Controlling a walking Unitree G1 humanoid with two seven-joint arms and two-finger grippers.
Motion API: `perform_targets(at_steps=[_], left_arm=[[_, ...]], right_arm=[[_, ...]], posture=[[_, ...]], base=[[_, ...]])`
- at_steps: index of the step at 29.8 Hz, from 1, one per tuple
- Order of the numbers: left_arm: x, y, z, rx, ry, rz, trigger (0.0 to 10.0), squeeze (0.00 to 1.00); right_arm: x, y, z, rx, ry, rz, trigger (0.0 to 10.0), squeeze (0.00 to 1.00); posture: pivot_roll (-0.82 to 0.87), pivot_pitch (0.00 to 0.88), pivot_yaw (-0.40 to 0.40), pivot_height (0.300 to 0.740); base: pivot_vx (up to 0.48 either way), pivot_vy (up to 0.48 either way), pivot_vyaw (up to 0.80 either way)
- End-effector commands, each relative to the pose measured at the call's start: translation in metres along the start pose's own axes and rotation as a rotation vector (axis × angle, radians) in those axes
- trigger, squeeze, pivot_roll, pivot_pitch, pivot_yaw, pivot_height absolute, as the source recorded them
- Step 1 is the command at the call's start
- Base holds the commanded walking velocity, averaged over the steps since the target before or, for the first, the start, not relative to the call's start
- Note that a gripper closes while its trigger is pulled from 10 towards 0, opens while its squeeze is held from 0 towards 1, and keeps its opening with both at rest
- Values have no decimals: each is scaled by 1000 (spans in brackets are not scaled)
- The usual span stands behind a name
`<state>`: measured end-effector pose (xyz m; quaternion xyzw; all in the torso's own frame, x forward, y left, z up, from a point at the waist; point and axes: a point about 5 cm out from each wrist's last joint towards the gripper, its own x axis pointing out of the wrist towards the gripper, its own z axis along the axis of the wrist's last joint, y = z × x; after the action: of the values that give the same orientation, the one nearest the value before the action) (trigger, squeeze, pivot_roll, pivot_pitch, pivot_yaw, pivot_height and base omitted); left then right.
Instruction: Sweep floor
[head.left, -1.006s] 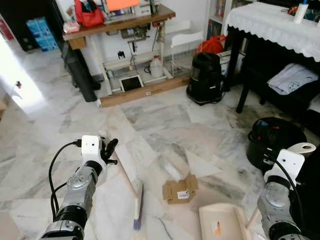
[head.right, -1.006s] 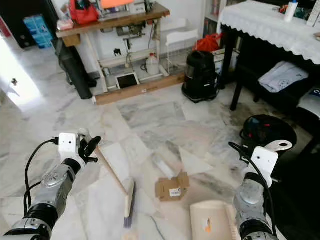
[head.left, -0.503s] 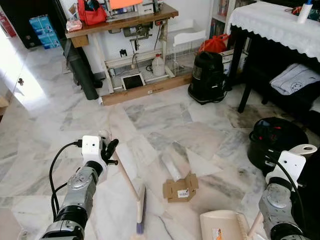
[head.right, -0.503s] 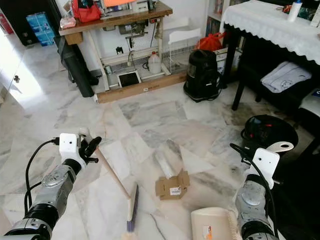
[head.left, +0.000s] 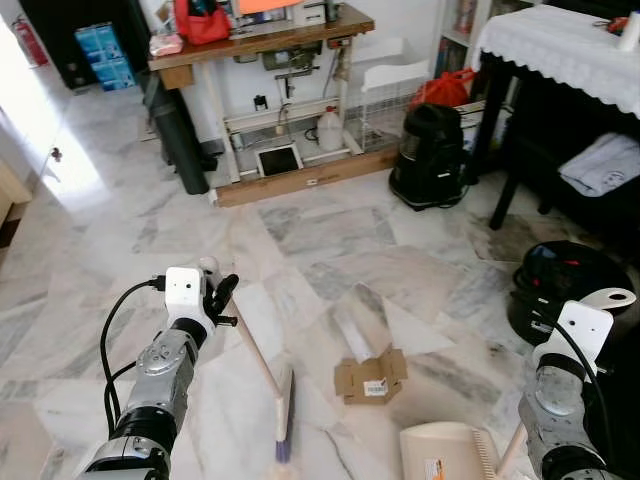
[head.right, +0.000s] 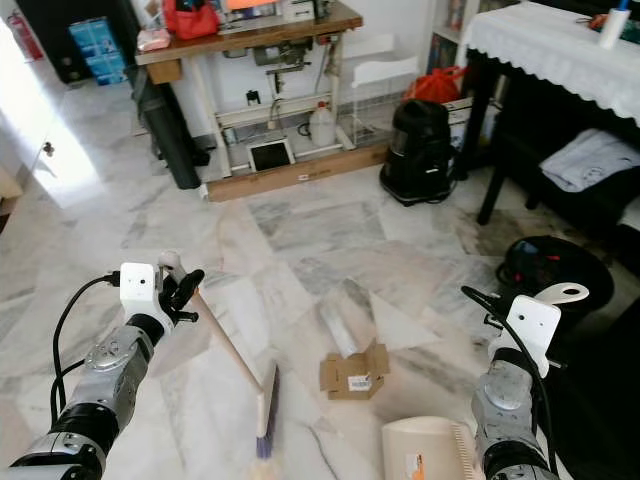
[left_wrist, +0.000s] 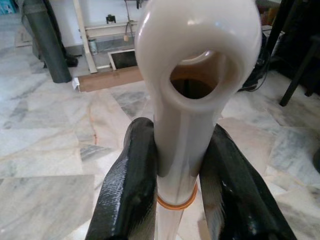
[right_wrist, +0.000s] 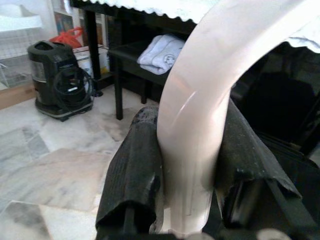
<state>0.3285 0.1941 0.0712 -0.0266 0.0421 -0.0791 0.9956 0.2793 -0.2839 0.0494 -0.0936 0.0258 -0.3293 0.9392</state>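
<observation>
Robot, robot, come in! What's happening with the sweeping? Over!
Left gripper shut on broom handle. Right gripper shut on dustpan handle. Cardboard box on floor between broom head and dustpan.

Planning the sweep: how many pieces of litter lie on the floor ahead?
2: a flattened cardboard box just beyond the dustpan, and a clear plastic wrapper right behind it. More may be hidden under the furniture.

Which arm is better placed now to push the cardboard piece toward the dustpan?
Probably the left. The left gripper grips the broom, whose head lies on the floor just left of the cardboard piece. The right gripper holds the dustpan, below-right of the cardboard.
</observation>
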Motion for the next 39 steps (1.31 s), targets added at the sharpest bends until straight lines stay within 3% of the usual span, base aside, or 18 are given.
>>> perform_targets(at_steps=[1, 5, 8, 13, 18, 23, 30, 39], left_arm=[[1, 3, 5, 0, -21, 5, 10000, 0], [1, 3, 4, 1, -20, 3, 10000, 0], [0, 3, 3, -1, -19, 2, 10000, 0], [-2, 4, 2, -1, -17, 3, 10000, 0], [-4, 5, -1, 13, -9, 7, 10000, 0], [-4, 8, 6, 48, -62, 72, 10000, 0], [-10, 18, 22, 71, -157, 162, 10000, 0], [-18, 10, 22, 99, -199, 143, 10000, 0]], right_arm=[[4, 0, 6, 9, -19, -1, 10000, 0], [3, -2, 6, -1, -35, -25, 10000, 0], [4, -20, 8, -77, -76, -173, 10000, 0], [0, -29, 7, -73, -97, -218, 10000, 0], [-6, -22, 6, -28, -109, -156, 10000, 0], [-12, 1, 12, 42, -136, -30, 10000, 0], [-15, 7, 14, 69, -134, -6, 10000, 0], [-16, 3, 12, 74, -124, 2, 10000, 0]], posture=[[-42, 0, 95, 740], [-47, 0, 96, 740], [-53, 0, 97, 740], [-63, 0, 101, 740], [-71, 0, 102, 740], [-66, 0, 98, 740], [-57, 0, 88, 740], [-47, 0, 78, 740]], base=[[0, 0, 0], [0, 0, 0], [0, 0, 0], [0, 0, 0], [0, 0, 0], [0, 0, 0], [0, 0, 0], [0, 0, 0]])
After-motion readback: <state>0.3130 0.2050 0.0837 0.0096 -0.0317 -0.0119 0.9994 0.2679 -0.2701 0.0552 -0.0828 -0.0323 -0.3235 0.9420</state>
